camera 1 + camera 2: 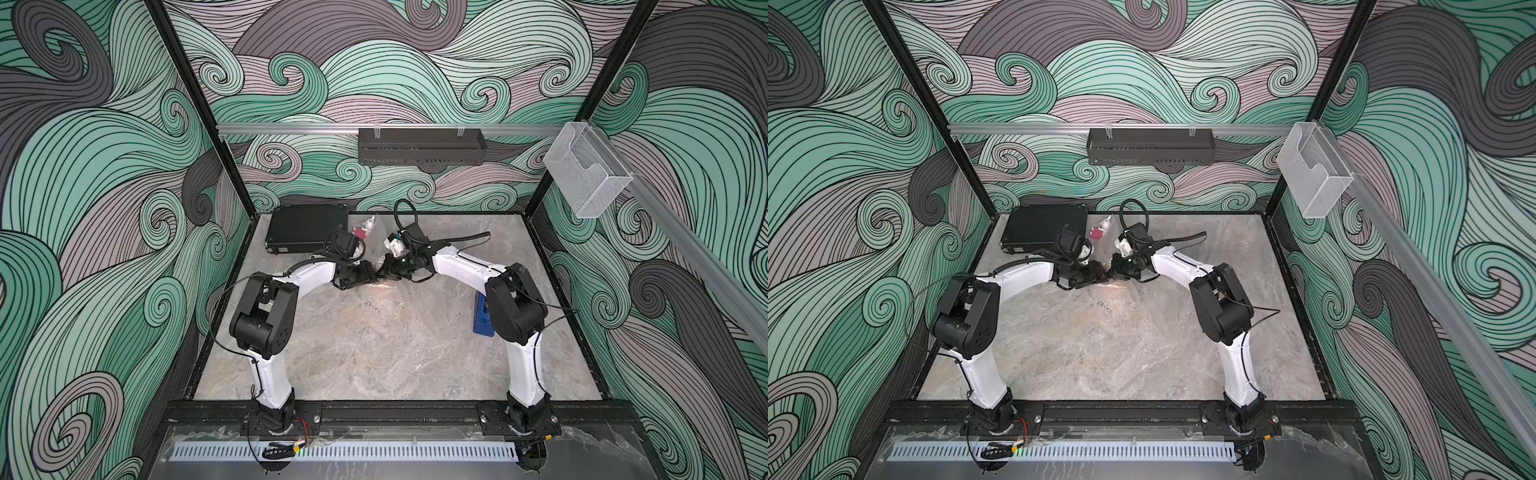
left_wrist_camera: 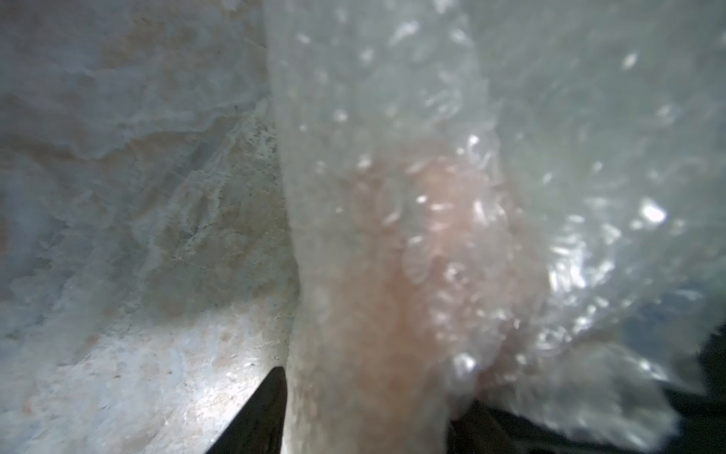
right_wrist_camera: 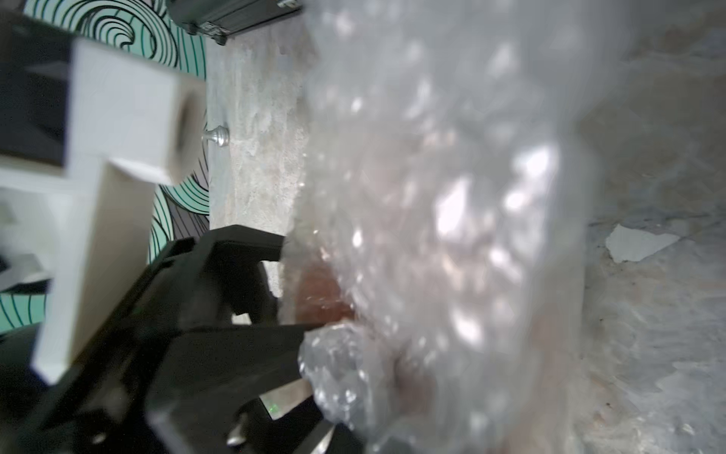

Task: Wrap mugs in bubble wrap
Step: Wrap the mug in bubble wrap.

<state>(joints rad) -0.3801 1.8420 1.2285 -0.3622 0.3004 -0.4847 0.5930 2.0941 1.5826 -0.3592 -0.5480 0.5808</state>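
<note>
In both top views a black case (image 1: 307, 227) (image 1: 1044, 226) lies at 11 o'clock on the table (image 1: 374, 365), near the back edge.

The left gripper (image 1: 369, 273) reaches in from 9 o'clock to a spot just toward 12 o'clock from the table's middle. In the right wrist view its jaws stand apart on either side of the mug (image 3: 322, 293), which shows orange through the wrap (image 3: 432, 157). It grasps the wrapped mug.

A red-and-white figurine (image 1: 365, 230) sits near the 12 o'clock edge, just at the case's 3 o'clock, apart from both grippers.

The mug lies between the two gripper tips, bundled in the wrap. In the left wrist view it is only a blurred orange shape behind the bubbles, so I cannot tell which way it faces. Faint glints of wrap (image 1: 388, 286) spread onto the table at the grippers' 6 o'clock.

The right gripper (image 1: 384, 272) comes in from 3 o'clock, tip to tip with the left gripper. It is clenched. Wrap lies against its tips, but I cannot tell whether a fold is pinched there.

A blue dispenser (image 1: 482, 318) lies at 3 o'clock, partly hidden under the right arm (image 1: 515, 307).
</note>
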